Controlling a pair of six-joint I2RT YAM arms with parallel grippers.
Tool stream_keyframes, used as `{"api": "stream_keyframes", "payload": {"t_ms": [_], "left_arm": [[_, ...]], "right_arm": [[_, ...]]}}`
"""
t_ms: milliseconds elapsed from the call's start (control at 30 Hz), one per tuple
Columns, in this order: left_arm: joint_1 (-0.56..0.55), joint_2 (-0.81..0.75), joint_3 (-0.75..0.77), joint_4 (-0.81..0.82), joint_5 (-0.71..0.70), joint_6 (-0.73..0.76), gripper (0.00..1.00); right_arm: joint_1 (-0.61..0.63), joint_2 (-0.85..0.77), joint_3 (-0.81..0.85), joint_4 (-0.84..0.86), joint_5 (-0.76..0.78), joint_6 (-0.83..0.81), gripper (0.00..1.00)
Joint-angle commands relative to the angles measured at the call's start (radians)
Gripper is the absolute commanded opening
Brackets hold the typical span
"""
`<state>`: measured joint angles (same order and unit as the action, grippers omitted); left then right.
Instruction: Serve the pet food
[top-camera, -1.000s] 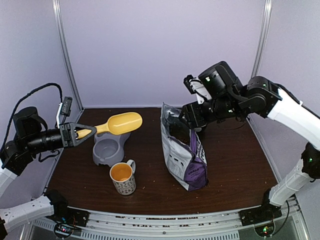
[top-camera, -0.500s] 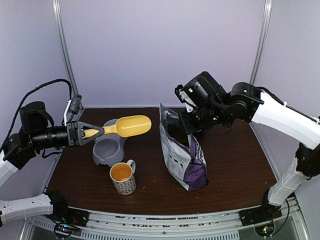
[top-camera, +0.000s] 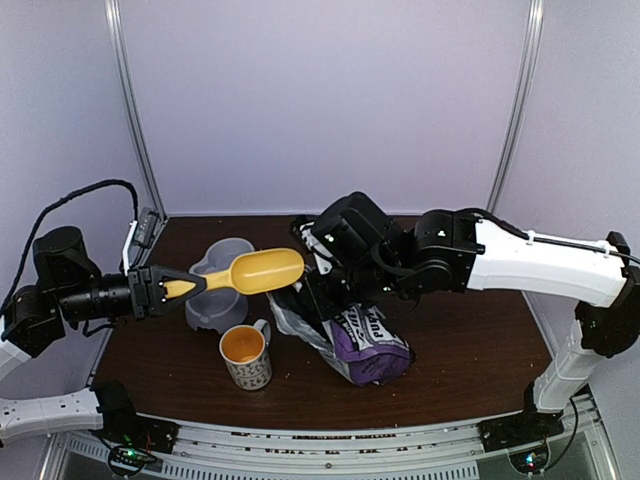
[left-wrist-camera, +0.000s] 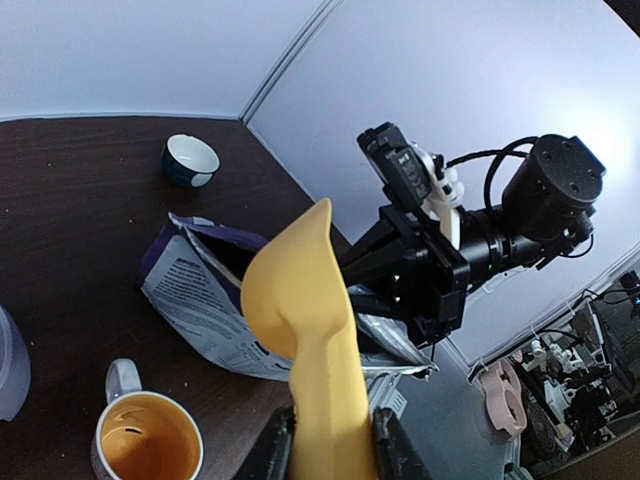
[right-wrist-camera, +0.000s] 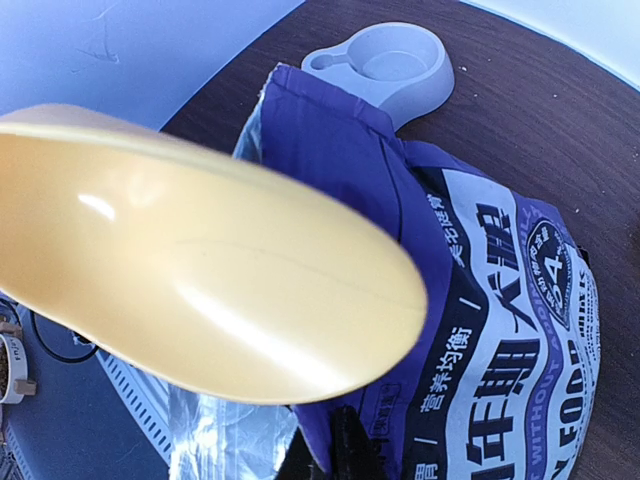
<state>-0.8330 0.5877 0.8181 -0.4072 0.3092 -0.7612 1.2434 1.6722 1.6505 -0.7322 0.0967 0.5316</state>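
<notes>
Compared with a second ago, the pet food bag (top-camera: 365, 345) no longer stands upright right of centre. It now leans far over toward the left of the frame, its open mouth pointing at the scoop (top-camera: 266, 270). We cannot make out the kibble inside that dark mouth. The right end effector (right-wrist-camera: 335, 450), which hung released above the bag a second earlier, is now clenched on the bag's upper edge, and its arm reaches further left and lower. The left end effector (top-camera: 158, 291) grasps the scoop by its handle, as before. The yellow bowl of the scoop has barely moved from over the grey dish (top-camera: 205, 312), but the bag's mouth is now just beside it. The mug (top-camera: 245, 358) stays at lower centre, orange inside, near the bag.

By count we find one bag, one scoop, one mug and one grey dish on the table (top-camera: 470, 340). One small dark cup (left-wrist-camera: 190, 160) appears at the upper left of the left wrist view. Two arms are present.
</notes>
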Motion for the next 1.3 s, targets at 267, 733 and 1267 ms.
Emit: {"api": "stream_keyframes", "payload": {"t_ms": [267,733,1267], "left_arm": [[-0.009,-0.093,-0.063,0.056,0.05,-0.001,0.0],[-0.01,-0.068,-0.057,0.057,0.116,0.033,0.0],[-0.009,-0.051,-0.045,-0.098,0.011,0.045,0.0]], "right_arm": [[0.013,-0.01,-0.044,0.057,0.005,0.057,0.0],[0.007,-0.082,-0.058,-0.006,0.149,0.05,0.0],[0.045,-0.08,-0.054,0.01,0.141,0.045,0.0]]}}
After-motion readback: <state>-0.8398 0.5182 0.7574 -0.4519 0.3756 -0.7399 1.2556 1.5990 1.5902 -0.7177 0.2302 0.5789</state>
